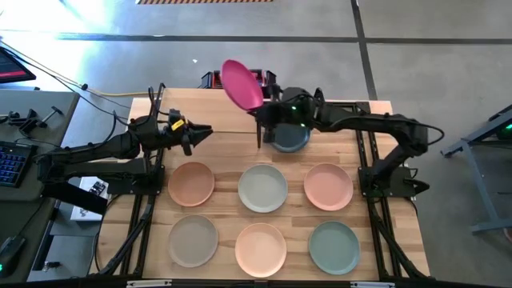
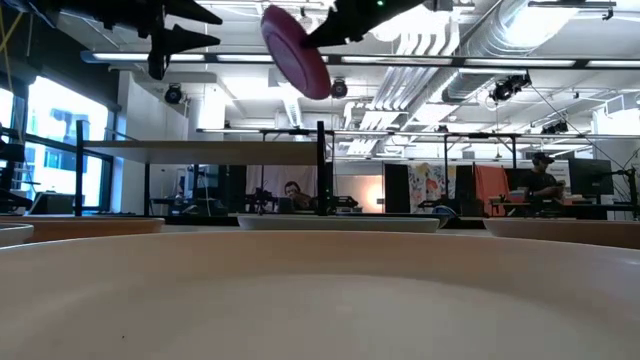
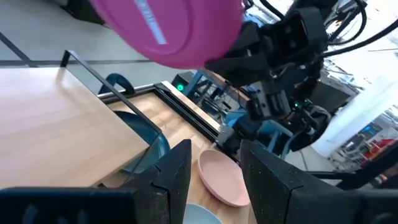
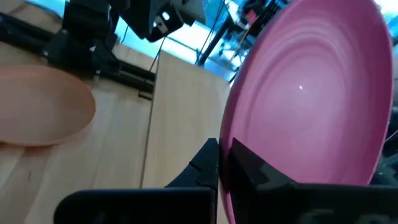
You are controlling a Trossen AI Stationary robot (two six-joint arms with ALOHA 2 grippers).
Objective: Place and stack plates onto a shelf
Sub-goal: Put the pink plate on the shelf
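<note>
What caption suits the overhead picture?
Right claw lifts a magenta plate over the shelf; six plates wait below.

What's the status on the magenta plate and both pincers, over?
Right pincer shut on magenta plate, tilted, held high over the shelf. Left pincer open, empty, beside the shelf. Dark plate sits under the right arm; six plates wait on the table.

Two dark jointed arms, the right wrist lit green.

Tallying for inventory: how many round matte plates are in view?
8: six on the table in two rows, a dark grey plate under the arm, a magenta plate in the right gripper. Stacked ones may hide.
</note>
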